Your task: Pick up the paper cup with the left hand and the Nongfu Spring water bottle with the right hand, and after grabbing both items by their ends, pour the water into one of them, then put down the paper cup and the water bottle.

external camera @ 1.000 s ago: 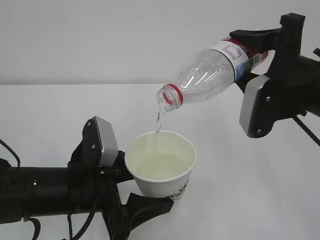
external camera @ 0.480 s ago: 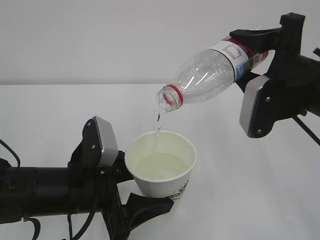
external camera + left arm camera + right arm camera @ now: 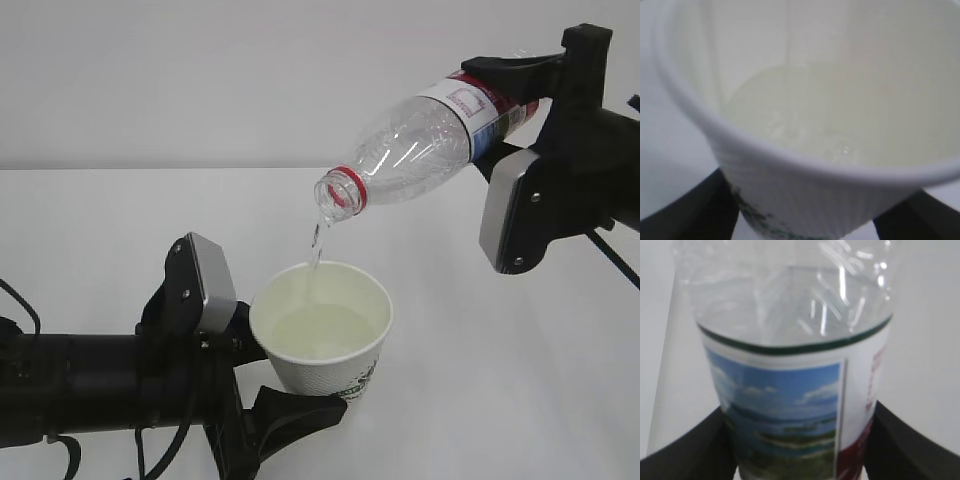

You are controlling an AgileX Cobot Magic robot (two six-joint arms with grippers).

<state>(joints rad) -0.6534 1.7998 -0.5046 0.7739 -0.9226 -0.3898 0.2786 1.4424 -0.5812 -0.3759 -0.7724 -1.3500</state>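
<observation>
Left hand [image 3: 262, 385] clamped low on the paper cup [image 3: 322, 330], held above the bench [image 3: 120, 220]; right hand [image 3: 520, 105] clamped on the tilted water bottle [image 3: 425, 150] base end; water [image 3: 316, 240] trickling in; cup likely soft, crushable, getting heavier; bottle thin, slippery, grip stays at ends.

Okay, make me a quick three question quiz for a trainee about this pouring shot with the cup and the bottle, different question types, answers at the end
1. True or false: the Nongfu Spring water bottle is tilted with its open mouth lower than its base.
2. Multiple choice: where does the water land? A) on the table B) inside the paper cup C) on the left hand
3. Fill in: the right hand grips the bottle at its ____ end.

Key: 1 true. 2 B. 3 base (the labelled end, away from the red neck ring).
</observation>
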